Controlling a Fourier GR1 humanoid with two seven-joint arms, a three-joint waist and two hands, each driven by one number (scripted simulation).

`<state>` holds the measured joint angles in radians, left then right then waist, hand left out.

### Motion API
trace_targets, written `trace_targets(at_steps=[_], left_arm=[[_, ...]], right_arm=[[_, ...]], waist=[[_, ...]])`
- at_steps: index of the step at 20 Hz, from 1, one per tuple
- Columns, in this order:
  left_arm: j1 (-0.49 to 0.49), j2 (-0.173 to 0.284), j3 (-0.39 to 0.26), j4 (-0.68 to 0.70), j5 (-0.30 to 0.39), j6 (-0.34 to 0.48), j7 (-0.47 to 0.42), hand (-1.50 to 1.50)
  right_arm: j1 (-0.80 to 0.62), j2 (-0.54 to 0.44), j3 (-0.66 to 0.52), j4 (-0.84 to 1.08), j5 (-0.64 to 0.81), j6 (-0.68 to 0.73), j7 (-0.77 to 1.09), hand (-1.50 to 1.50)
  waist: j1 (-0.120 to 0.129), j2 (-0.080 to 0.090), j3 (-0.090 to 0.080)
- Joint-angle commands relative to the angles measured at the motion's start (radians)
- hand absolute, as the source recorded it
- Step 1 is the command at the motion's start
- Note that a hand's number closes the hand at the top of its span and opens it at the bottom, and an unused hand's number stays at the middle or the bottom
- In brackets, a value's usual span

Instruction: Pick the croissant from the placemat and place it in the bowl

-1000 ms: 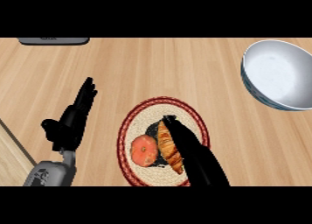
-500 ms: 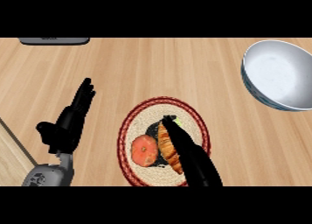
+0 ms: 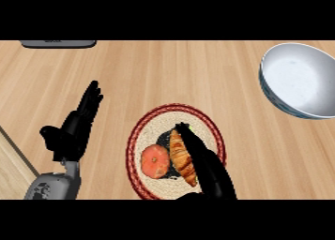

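Observation:
A golden-brown croissant (image 3: 181,157) lies on a round woven placemat (image 3: 149,130) with a red rim, low in the middle of the head view. My right hand (image 3: 206,163) lies along the croissant's right side, fingers straight and pointing up the picture, touching it and hiding its right edge. A white bowl (image 3: 302,80) with a blue outer wall stands at the upper right, far from the hand. My left hand (image 3: 74,128) rests open on the counter left of the placemat, fingers up.
An orange round fruit (image 3: 156,161) sits on the placemat right beside the croissant's left side. A grey object (image 3: 57,43) lies at the top left edge. A lighter wooden board (image 3: 5,165) fills the lower left corner.
My right hand has slid a little up and left along the croissant. The left hand has barely shifted. Croissant, fruit and bowl have stayed put.

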<state>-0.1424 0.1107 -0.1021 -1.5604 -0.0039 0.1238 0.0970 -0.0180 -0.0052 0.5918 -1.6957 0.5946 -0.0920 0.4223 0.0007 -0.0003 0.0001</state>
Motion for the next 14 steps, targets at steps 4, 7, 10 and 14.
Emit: trace_targets(at_steps=[4, 7, 10, 14], left_arm=[[0.017, -0.012, 0.013, 0.041, -0.003, -0.025, -0.042, 0.0], [-0.031, 0.007, 0.048, 0.018, 0.021, -0.047, 0.023, 0.0], [-0.024, -0.026, 0.022, 0.018, -0.022, -0.021, -0.001, 0.0], [0.042, -0.027, 0.037, 0.032, -0.015, -0.051, -0.073, 0.0]], right_arm=[[-0.02, -0.014, -0.015, 0.181, 0.116, -0.092, -0.058, -1.5], [-0.07, -0.024, -0.051, 0.186, 0.113, -0.025, 0.006, -1.5], [-0.062, -0.053, -0.059, 0.205, 0.108, -0.008, -0.049, -1.5], [-0.127, 0.005, -0.063, 0.366, 0.067, -0.066, -0.117, -1.5]], waist=[[0.001, 0.001, 0.0], [-0.001, 0.0, 0.0], [-0.001, 0.0, 0.0], [0.003, 0.001, 0.0]])
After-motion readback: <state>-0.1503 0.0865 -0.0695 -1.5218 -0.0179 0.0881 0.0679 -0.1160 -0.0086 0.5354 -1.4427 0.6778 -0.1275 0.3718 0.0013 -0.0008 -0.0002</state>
